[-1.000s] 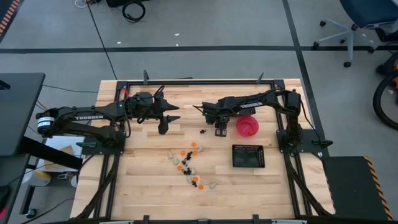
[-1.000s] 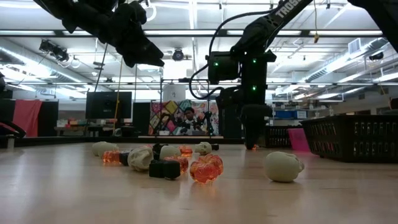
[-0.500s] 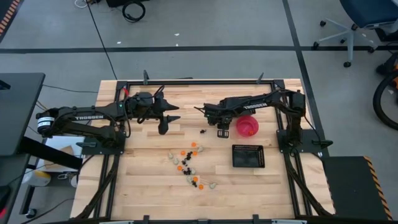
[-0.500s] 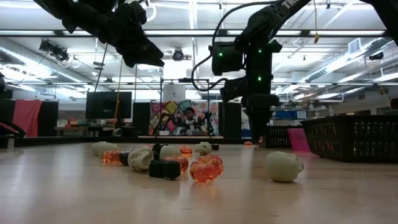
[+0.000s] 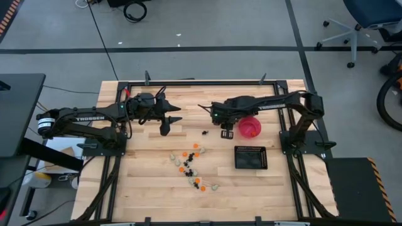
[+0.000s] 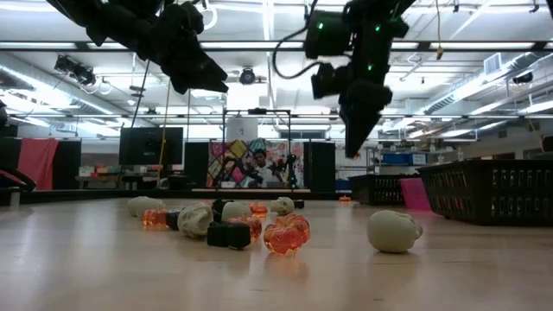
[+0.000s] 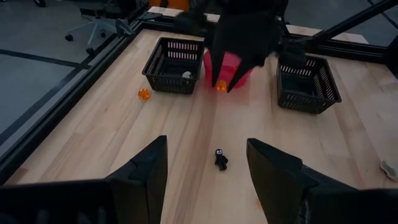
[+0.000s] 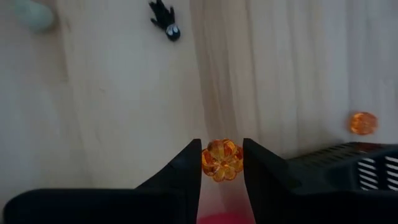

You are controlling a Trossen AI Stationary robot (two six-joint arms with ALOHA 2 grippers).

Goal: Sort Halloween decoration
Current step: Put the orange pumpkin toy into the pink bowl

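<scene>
My right gripper (image 8: pixel 222 148) hangs over the table beside the pink-red bowl (image 5: pixel 250 127), shut on an orange pumpkin trinket (image 8: pixel 222 160); the left wrist view shows that trinket (image 7: pixel 221 86) in front of the bowl. A black trinket (image 5: pixel 206 132) lies on the wood nearby. More Halloween decoration, orange, black and cream, lies in a loose cluster (image 5: pixel 191 166) toward the near edge. One orange piece (image 8: pixel 362 122) rests by a mesh tray. My left gripper (image 7: pixel 208 177) stands open above the table's left half, touching nothing. My right gripper pinches the orange pumpkin trinket by its two opposite sides (image 8: pixel 208 159) between its two fingers. The fingers come from above, pointing steeply down. The trinket is lifted clear of the table, above the bowl's edge.
One black mesh tray (image 5: pixel 250 157) sits near the right side; a second tray (image 7: pixel 174 65) stands on the far side of the bowl, under my right arm. Bare wood lies between the two grippers. A cream trinket (image 6: pixel 393 231) sits close to the low camera.
My right gripper has risen well clear of the table with the orange trinket between its fingers, tipping a little. The trinkets on the table have stayed where they were.
</scene>
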